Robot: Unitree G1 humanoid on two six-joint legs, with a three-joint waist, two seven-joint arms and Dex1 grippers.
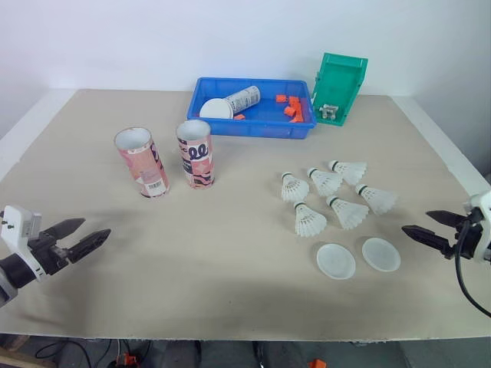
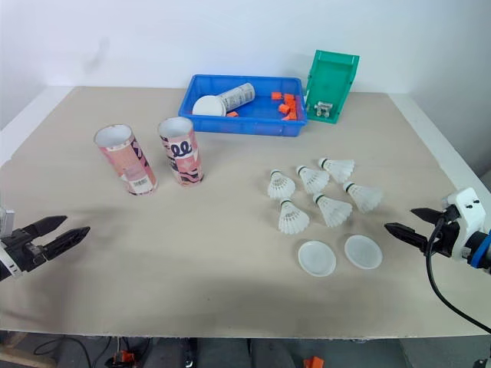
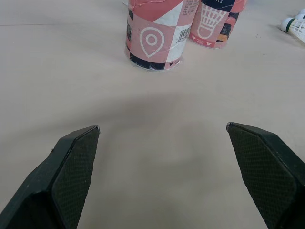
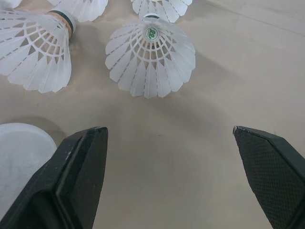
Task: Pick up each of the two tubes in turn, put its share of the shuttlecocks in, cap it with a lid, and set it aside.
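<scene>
1. Beige tabletop (image 1: 230, 253) against a white wall (image 1: 115, 38). Everything for the job sits on it, and neither claw is touching any of it.
2. I see the left gripper (image 1: 93, 228) low at the near left edge, spread wide and holding nothing. The right gripper (image 1: 416, 222) mirrors it at the near right edge, also wide and empty.
3. Two pink tubes stand mouth-up, side by side: the nearer tube (image 1: 142, 162), and the second tube (image 1: 196, 153) just beside it toward the middle. Both lie ahead of the left gripper, farther across the table and a little inward. The left wrist view has the nearer tube almost straight ahead of the open gap. I judge the left arm the nearer one, and with the long axis upright, a side-on grasp around the wall suits.
4. Six shuttlecocks (image 1: 349, 212) lie in a loose cluster on the right half, with two white lids (image 1: 336, 261) just nearer me. The right gripper is closest to these.
5. Hard to read:
   - The tube mouths are cut off in the left wrist view.
   - I cannot see down inside the tubes to the bottom.
   - The nearer tube looks slightly tilted from the head camera, and I cannot tell whether it really leans.
   - The blue tray (image 1: 253, 126) at the back holds a lying cylinder, a white disc and orange bits.
   - What sits in the green bin (image 1: 341, 84) is too small to name.
</scene>
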